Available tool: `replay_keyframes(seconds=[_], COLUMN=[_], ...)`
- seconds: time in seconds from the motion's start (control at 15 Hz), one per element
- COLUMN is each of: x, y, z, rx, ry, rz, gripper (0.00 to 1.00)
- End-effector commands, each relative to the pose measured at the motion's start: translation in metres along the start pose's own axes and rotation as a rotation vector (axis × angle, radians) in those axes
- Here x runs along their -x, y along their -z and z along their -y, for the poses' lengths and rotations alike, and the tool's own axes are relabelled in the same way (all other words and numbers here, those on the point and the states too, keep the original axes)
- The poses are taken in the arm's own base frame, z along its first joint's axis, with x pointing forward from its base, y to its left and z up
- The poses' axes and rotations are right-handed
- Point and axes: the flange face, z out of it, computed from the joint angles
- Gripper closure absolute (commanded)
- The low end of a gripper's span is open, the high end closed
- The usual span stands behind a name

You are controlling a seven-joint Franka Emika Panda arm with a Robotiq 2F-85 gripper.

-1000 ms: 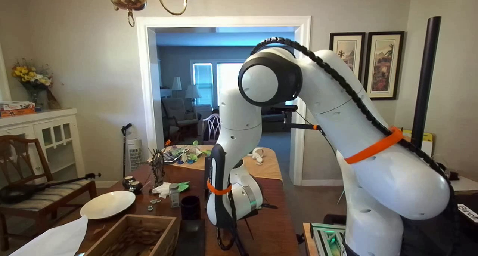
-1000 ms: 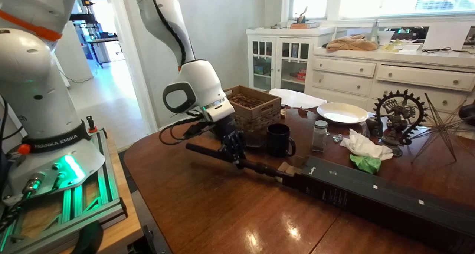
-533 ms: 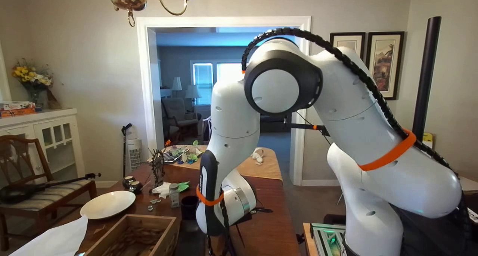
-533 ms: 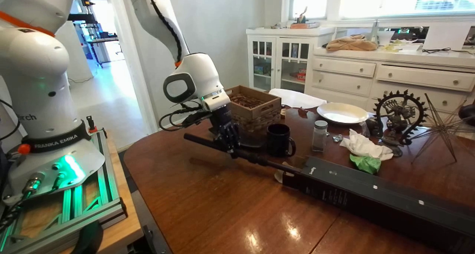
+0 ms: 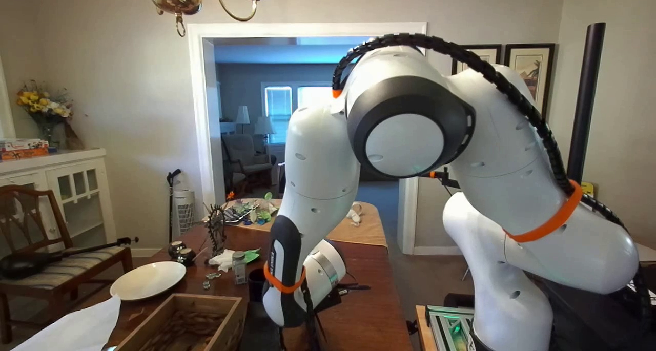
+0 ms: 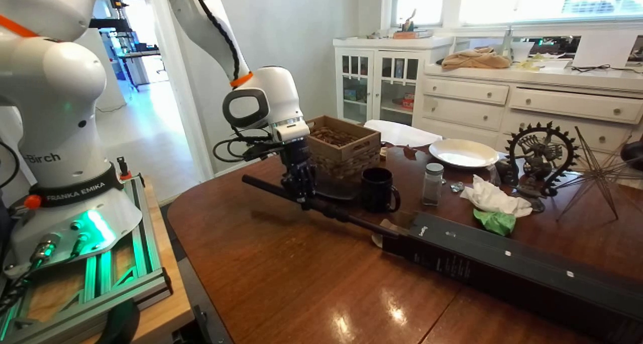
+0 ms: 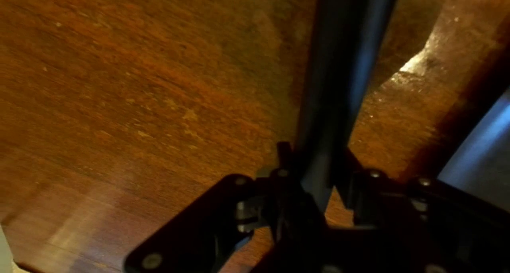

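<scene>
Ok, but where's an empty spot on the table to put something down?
The big bare patch of table lies between its curved edge, the black rod and the long black box. A smaller one lies between that box and the wire star. The rod's other side is crowded with the basket, black mug and glass jar.

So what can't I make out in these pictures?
Black pole: in an exterior view, the long black box hides its far end.
Box's far end: cut off by that view's right edge.
Box lettering: too small there.
Dark bluish thing: cut off by the wrist view's right edge.
</scene>
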Motion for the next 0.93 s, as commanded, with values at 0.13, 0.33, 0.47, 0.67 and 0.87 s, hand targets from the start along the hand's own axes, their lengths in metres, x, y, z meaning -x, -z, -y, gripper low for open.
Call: replay_keyframes(seconds=[0.13, 0.33, 0.47, 0.67, 0.87], x=[0.014, 0.022, 0.026, 0.027, 0.027], y=[0.008, 0.010, 0.010, 0.010, 0.009], z=[0.013, 0.017, 0.020, 0.022, 0.021], rx=[0.066, 0.093, 0.112, 0.138, 0.159], ry=[0.031, 0.051, 0.059, 0.070, 0.083], rz=[0.020, 0.051, 0.074, 0.090, 0.093], gripper=[0.93, 0.93, 0.93, 0.93, 0.93])
